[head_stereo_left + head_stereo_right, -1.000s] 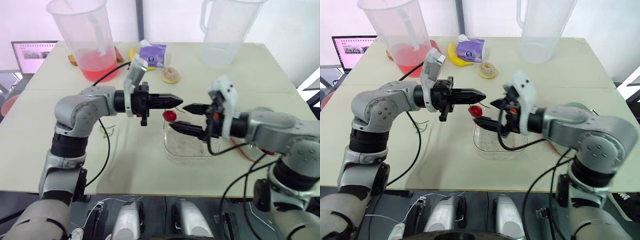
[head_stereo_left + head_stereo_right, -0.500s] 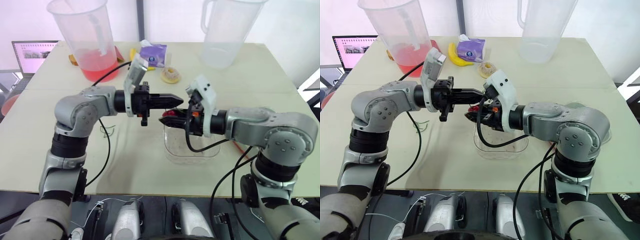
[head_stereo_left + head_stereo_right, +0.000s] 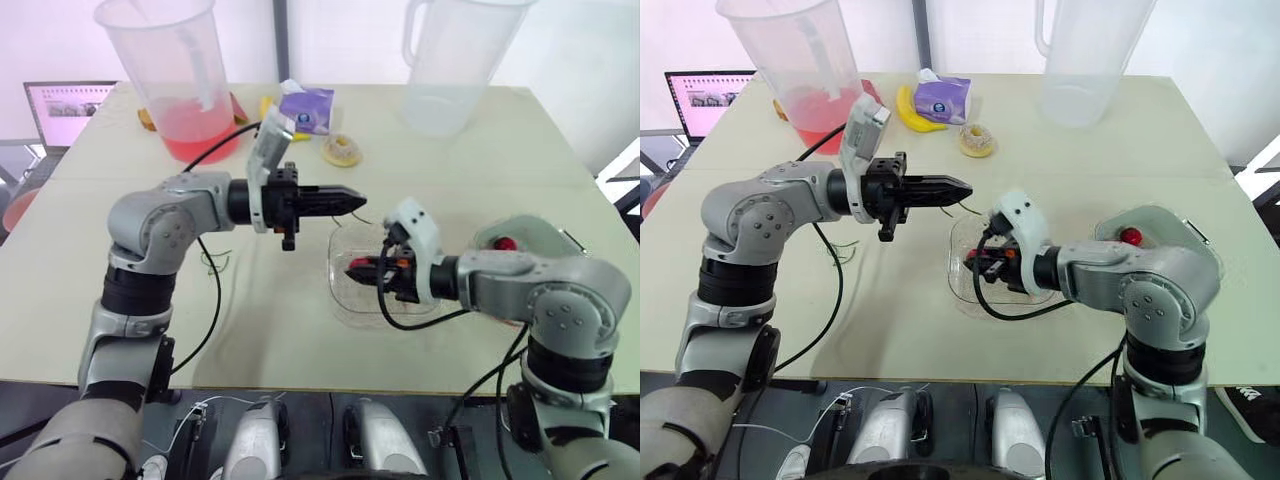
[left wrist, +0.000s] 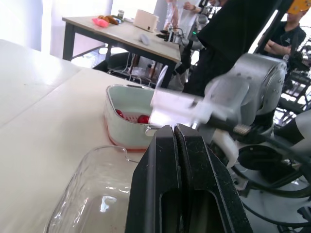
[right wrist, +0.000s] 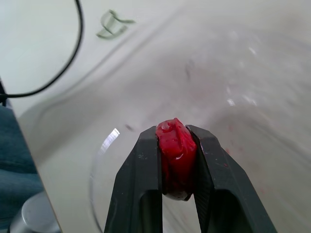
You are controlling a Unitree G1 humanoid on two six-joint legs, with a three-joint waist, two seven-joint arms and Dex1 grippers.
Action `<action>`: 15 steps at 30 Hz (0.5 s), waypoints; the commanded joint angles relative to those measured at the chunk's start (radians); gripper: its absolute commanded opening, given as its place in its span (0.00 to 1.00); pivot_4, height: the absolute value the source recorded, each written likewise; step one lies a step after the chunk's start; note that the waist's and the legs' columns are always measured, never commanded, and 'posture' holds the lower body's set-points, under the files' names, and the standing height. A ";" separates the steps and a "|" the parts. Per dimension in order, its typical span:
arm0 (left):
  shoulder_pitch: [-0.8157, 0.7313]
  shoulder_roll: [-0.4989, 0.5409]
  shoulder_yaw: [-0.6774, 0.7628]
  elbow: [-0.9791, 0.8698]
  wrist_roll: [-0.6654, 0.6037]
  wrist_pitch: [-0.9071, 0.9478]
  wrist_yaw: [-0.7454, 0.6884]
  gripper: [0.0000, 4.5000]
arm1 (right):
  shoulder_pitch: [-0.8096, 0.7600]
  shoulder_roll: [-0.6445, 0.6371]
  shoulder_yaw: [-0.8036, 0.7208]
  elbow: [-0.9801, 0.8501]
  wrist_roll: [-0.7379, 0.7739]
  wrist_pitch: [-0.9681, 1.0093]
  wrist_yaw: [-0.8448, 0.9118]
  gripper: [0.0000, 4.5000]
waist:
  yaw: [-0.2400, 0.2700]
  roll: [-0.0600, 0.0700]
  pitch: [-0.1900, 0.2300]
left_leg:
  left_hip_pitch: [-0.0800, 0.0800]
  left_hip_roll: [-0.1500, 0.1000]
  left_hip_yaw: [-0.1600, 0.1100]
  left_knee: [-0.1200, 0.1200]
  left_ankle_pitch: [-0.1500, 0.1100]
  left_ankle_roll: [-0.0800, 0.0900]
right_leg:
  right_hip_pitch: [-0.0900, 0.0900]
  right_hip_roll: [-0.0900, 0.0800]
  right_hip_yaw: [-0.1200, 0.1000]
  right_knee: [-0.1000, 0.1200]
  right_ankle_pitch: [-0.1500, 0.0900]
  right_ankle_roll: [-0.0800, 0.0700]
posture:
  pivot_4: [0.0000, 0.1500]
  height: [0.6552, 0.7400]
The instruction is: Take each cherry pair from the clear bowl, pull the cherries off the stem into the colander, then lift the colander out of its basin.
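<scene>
My left gripper (image 3: 360,203) is held level above the table, fingers (image 4: 174,145) pressed shut, with a thin green stem (image 3: 973,209) trailing from its tip. Just below and to its right, my right gripper (image 3: 356,270) is shut on a single red cherry (image 5: 177,154) low over the clear bowl (image 3: 345,300). The bowl looks to hold no other fruit. At the right stands the pale basin (image 3: 545,235) with the colander inside it, a cherry (image 3: 507,243) lying in it; the basin (image 4: 127,109) also appears beyond my left fingers.
A pitcher with red liquid (image 3: 185,90) and an empty clear pitcher (image 3: 450,60) stand at the back. A tissue pack (image 3: 305,108), a banana (image 3: 912,115) and a small ring-shaped snack (image 3: 342,151) lie between them. Loose stems (image 3: 215,262) lie left of the bowl.
My right gripper shut on the cherry hanging under my left gripper and pulled it down and to the right, off the stem. My left arm has stayed where it was.
</scene>
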 commanded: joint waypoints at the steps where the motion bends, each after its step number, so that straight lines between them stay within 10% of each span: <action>1: -0.017 0.008 0.023 -0.024 -0.015 -0.003 0.000 0.00 | -0.022 0.020 -0.070 -0.042 0.003 -0.001 -0.012 0.07 | 0.000 0.000 0.000 | 0.000 0.000 0.000 0.000 0.000 0.000 | 0.000 0.001 0.000 0.000 0.000 0.000 | 1.00 1.00; 15: 0.020 0.034 0.000 -0.037 0.007 -0.016 -0.007 0.00 | 0.211 -0.286 -0.461 0.031 -0.251 0.002 -0.142 0.07 | 0.009 0.000 0.000 | 0.000 -0.001 0.000 0.000 0.000 0.001 | 0.001 0.000 0.000 -0.002 0.000 0.000 | 1.00 1.00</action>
